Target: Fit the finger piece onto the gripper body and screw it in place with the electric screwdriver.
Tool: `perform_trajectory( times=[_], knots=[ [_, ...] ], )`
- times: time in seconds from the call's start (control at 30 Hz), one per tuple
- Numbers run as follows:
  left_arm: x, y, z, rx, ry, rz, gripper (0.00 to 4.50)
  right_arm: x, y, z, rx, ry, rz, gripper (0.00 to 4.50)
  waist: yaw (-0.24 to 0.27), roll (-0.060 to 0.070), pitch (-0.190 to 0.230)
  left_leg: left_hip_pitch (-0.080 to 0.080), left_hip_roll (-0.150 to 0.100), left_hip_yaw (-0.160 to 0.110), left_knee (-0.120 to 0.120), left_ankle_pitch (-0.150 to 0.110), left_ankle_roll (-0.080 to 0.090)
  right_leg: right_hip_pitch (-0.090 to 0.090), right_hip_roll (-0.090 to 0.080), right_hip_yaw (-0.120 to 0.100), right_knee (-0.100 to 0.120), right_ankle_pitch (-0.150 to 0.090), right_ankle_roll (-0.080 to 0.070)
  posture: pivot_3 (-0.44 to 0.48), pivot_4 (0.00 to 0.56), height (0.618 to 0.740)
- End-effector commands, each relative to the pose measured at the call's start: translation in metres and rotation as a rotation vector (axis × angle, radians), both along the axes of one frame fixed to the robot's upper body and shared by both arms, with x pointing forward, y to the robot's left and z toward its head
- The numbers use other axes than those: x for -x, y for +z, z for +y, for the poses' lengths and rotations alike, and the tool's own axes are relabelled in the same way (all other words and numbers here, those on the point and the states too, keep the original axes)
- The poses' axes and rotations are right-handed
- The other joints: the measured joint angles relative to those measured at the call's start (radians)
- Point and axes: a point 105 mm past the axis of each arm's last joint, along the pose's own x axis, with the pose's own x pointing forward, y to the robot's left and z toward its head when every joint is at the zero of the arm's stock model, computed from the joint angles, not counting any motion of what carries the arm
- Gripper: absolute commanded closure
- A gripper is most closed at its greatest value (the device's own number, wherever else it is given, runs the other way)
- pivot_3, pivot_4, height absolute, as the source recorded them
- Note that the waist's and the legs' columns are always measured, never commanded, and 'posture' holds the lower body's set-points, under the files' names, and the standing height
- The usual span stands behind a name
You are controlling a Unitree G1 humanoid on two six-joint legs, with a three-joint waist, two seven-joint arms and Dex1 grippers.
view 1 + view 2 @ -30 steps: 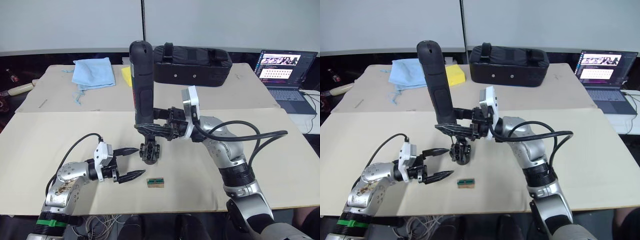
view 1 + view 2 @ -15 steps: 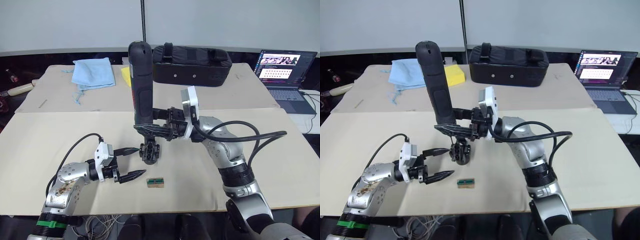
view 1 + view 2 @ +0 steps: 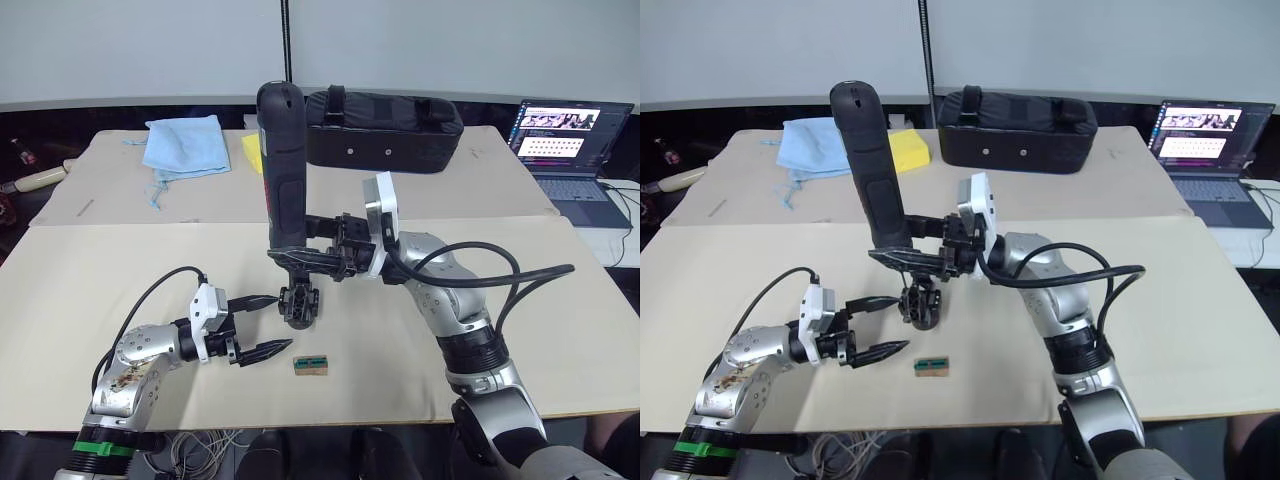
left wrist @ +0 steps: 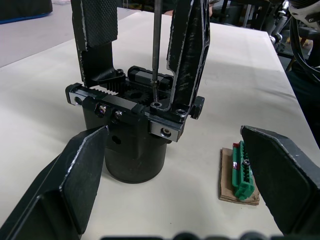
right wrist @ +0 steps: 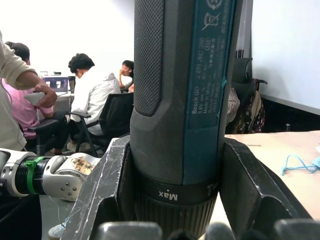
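My right gripper (image 3: 296,258) is shut on the electric screwdriver (image 3: 282,170), holding it upright with the rounded end up. Its thin metal bit (image 4: 155,50) runs straight down to a screw hole on top of the gripper body (image 4: 131,150), a black blocky unit standing on the table (image 3: 120,270). A black finger piece (image 4: 189,50) stands on the body right beside the bit, and another stands on the body's other side. My left gripper (image 3: 281,322) is open, just left of the gripper body, with nothing between its fingers.
A tiny brown-and-green box (image 3: 311,365) lies just in front of the gripper body. At the back of the table are a black padded bag (image 3: 385,130), a blue cloth (image 3: 185,143) and a yellow item (image 3: 250,150). A laptop (image 3: 570,140) stands far right. People (image 5: 95,95) sit in the background.
The screwdriver's top has leaned very slightly to the left. The left gripper and the gripper body have not moved.
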Motion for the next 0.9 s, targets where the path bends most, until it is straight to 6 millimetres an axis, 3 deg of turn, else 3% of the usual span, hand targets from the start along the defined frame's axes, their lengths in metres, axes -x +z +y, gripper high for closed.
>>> perform_trajectory(
  times=[0.03,0.9],
  knots=[
    [0.0008,0.0070,-0.0041,0.004,-0.017,-0.034,0.00,0.0094,0.0138,-0.0005,-0.039,0.025,-0.070,2.57,0.000,0.000,0.000,0.000,0.000,0.000,0.000,0.000,0.000,0.000,0.000,0.000,0.000,0.000,0.000,0.000,0.150,0.740],
    [0.0020,0.0043,-0.0027,0.001,-0.017,-0.027,0.00,0.0071,0.0128,0.0008,-0.037,0.010,-0.097,2.57,0.000,0.000,0.000,0.000,0.000,0.000,0.000,0.000,0.000,0.000,0.000,0.000,0.000,0.000,0.000,0.000,0.150,0.740]
  ],
)
